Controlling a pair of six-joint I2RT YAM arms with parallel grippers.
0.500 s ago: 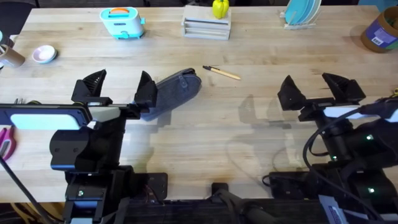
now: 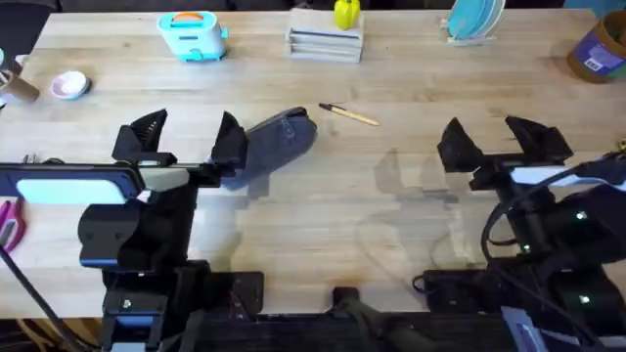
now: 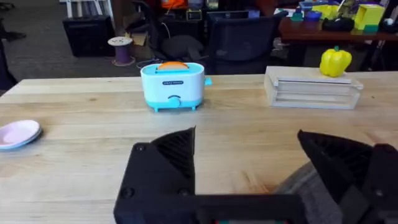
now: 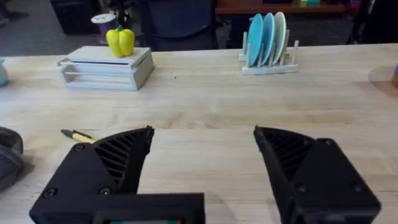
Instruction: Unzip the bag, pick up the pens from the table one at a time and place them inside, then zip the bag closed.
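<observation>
The blue-grey bag (image 2: 277, 137) lies slanted on the table (image 2: 323, 215), left of centre. My left gripper (image 2: 186, 137) is open at the bag's near end, and its right finger overlaps that end in the overhead view. In the left wrist view, the bag (image 3: 305, 186) shows as grey fabric beside the right finger of that gripper (image 3: 249, 168). One tan pen (image 2: 349, 114) with a dark tip lies just right of the bag's far end. My right gripper (image 2: 494, 140) is open and holds nothing, well to the right of the pen (image 4: 78, 135).
Along the far edge stand a teal toy toaster (image 2: 193, 34), a white crate (image 2: 325, 42) with a yellow pepper (image 2: 346, 13) on it, and a rack of blue plates (image 2: 476, 20). A pink dish (image 2: 68, 85) and pink-handled scissors (image 2: 10, 223) lie at the left.
</observation>
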